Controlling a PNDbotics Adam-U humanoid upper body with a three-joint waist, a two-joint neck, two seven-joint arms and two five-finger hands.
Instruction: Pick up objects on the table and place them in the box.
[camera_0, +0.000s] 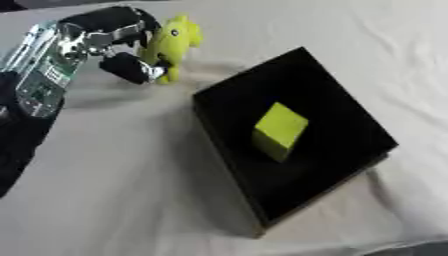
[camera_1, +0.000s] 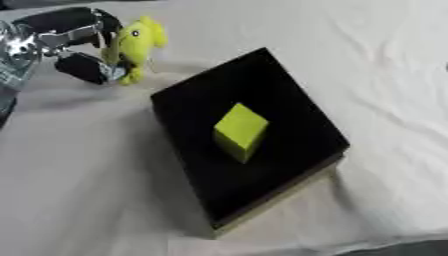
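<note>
Left hand (camera_0: 118, 42) fingers curled round the green toy (camera_0: 172, 45) — yellow-green block (camera_0: 280, 131) in box (camera_0: 350, 115)

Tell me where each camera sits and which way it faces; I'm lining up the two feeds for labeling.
Left eye view: in the robot's head, looking down at the white cloth table; shows the left hand curled round a yellow-green plush toy at upper left.
Right eye view: beside it in the head, same downward look, scene shifted slightly left; the left hand is partly cut by the edge.
Shared: the black box holding a yellow-green block, and the toy. The right hand shows in neither.
</note>
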